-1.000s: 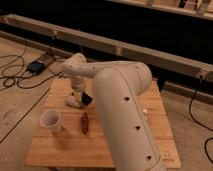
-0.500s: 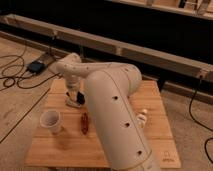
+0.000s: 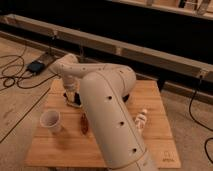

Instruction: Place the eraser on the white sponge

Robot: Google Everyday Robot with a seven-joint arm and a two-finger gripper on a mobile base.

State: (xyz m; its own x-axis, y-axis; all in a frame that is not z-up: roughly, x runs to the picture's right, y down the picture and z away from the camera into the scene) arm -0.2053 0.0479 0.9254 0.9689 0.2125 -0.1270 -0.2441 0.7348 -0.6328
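Start at the left of the wooden table (image 3: 150, 95). You can see a white cup (image 3: 50, 121) standing near the left edge, on the near side. Just right of it lies a reddish-brown object (image 3: 84, 124), long and thin, with its long side running from far to near.

Now look a bit farther back, over the left part of the table. The gripper (image 3: 73, 96) hangs there, pointing straight down, right at the table top. A small dark thing sits at its tip. That is most likely the eraser (image 3: 75, 100), but only a bit of it shows, so you cannot tell which way its long side runs. You also cannot tell if the gripper is holding it or has let go.

The white sponge is the thing to find, and you cannot see it. It may sit under the gripper or behind the big white arm (image 3: 107, 120). So you cannot say which way the eraser must go to reach it.

The arm fills the middle and hides much of the table. Right of it, something small and white (image 3: 141, 120) pokes out near the right edge. It could be a bottle, but it is hard to tell.
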